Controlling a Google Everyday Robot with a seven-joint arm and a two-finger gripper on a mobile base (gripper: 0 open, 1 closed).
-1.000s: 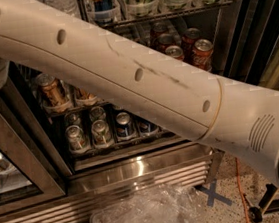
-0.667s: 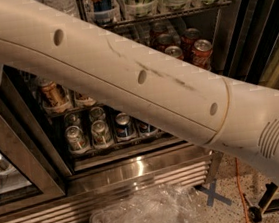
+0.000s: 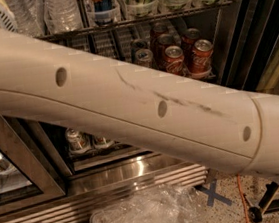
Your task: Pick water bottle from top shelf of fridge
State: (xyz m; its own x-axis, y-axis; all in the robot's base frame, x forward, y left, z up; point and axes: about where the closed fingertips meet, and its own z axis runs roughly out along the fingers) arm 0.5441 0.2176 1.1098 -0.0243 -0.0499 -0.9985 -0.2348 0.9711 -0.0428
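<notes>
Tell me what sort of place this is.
Probably an office pantry or shop: a steel-framed drinks fridge, rows of red soda cans, and clear plastic bottles on the top shelf. The robot arm crosses the view; its tool is beyond the left edge.

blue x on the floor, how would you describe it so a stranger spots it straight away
With the end effector out of view, start at the stainless-steel drinks fridge and drop to the speckled floor below its louvred base grille. Just right of the crumpled clear plastic sheet lies a blue tape cross, the only flat coloured mark there.
</notes>
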